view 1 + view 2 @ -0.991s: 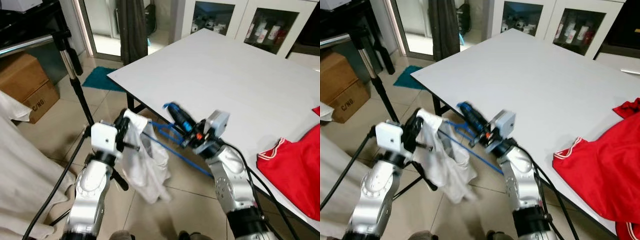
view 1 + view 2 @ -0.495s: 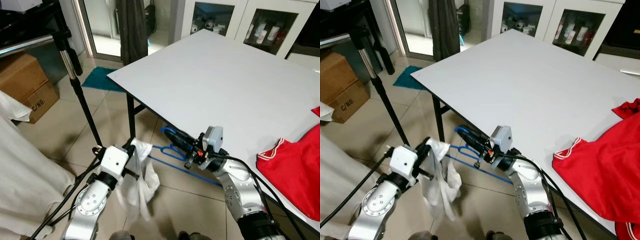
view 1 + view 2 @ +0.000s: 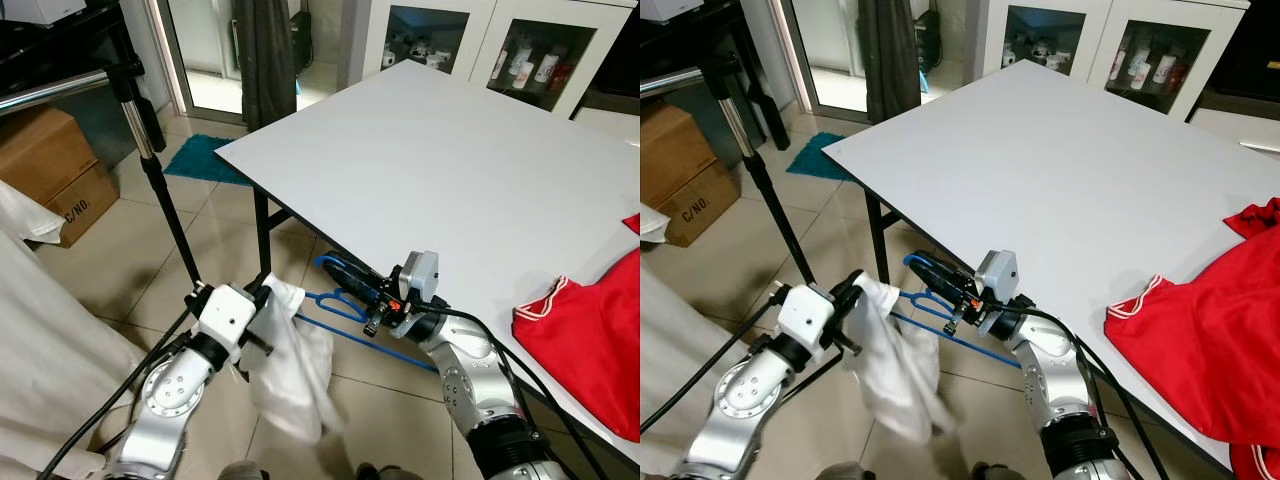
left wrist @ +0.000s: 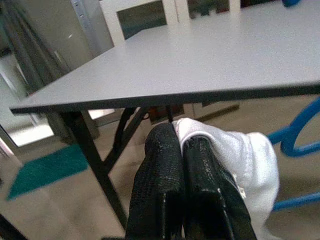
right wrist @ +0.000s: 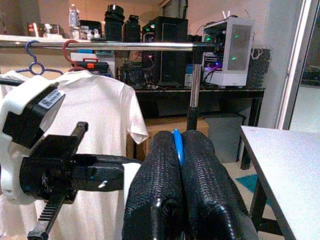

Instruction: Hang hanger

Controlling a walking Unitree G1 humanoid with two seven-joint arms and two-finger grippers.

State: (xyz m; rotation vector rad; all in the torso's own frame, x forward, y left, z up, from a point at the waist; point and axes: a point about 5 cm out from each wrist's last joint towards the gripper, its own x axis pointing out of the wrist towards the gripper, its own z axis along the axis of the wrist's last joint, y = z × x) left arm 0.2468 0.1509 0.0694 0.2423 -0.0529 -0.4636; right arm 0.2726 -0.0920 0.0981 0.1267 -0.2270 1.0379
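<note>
The left pincer [image 3: 262, 305] is closed tight on a fold of a white garment [image 3: 295, 370], which hangs limp below it over the tiled floor [image 3: 215, 225], just off the near corner of the white desk [image 3: 450, 160]. The right pincer [image 3: 335, 268] is also closed, its 2 black fingers [image 5: 200, 190] pinching the blue hanger [image 3: 345, 312]; the hanger's hook and long bar lie between the 2 arms, below the desk's front edge. Both pincers sit outside the desk's edge, near each other, with open floor beneath them. A black stand pole [image 3: 165, 200] rises just to the left of the left arm. In the right wrist view, a metal clothes rail [image 5: 135, 46] carries a hung white T-shirt [image 5: 107, 117]. Red cloth [image 3: 595, 340] lies on the desk's right part.
</note>
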